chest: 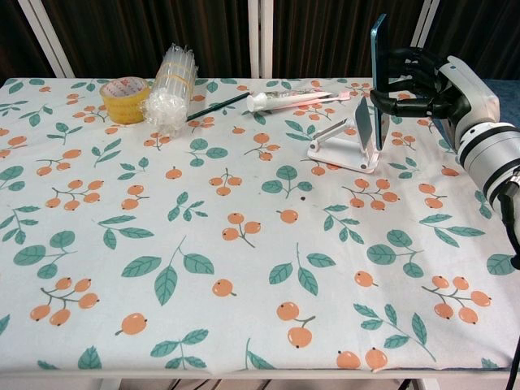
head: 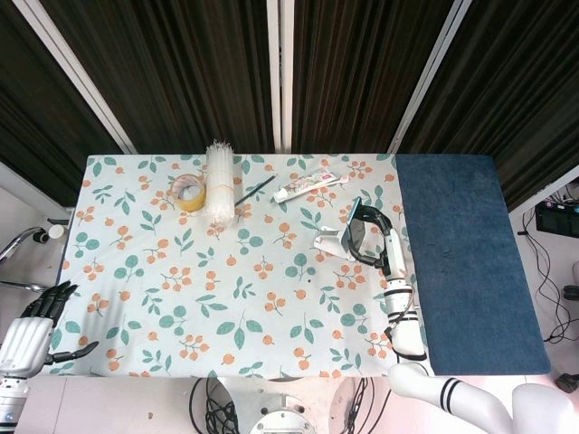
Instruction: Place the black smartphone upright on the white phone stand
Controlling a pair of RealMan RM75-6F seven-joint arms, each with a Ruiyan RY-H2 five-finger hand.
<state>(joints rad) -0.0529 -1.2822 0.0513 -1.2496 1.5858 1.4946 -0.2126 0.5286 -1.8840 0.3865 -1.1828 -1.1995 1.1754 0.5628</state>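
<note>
The white phone stand (chest: 345,143) (head: 333,240) sits on the floral tablecloth at the right of the table, its back plate tilted up. My right hand (chest: 416,83) (head: 374,237) holds the black smartphone (chest: 379,80) (head: 355,225) upright and edge-on, just right of the stand's back plate and reaching above it. Whether the phone touches the stand I cannot tell. My left hand (head: 36,327) hangs with its fingers apart, holding nothing, at the table's near left corner, seen only in the head view.
A tape roll (chest: 126,99), a bundle of clear straws (chest: 171,89), a dark pen (chest: 217,106) and a toothpaste tube (chest: 288,98) lie along the far edge. A blue mat (head: 461,258) covers the table's right side.
</note>
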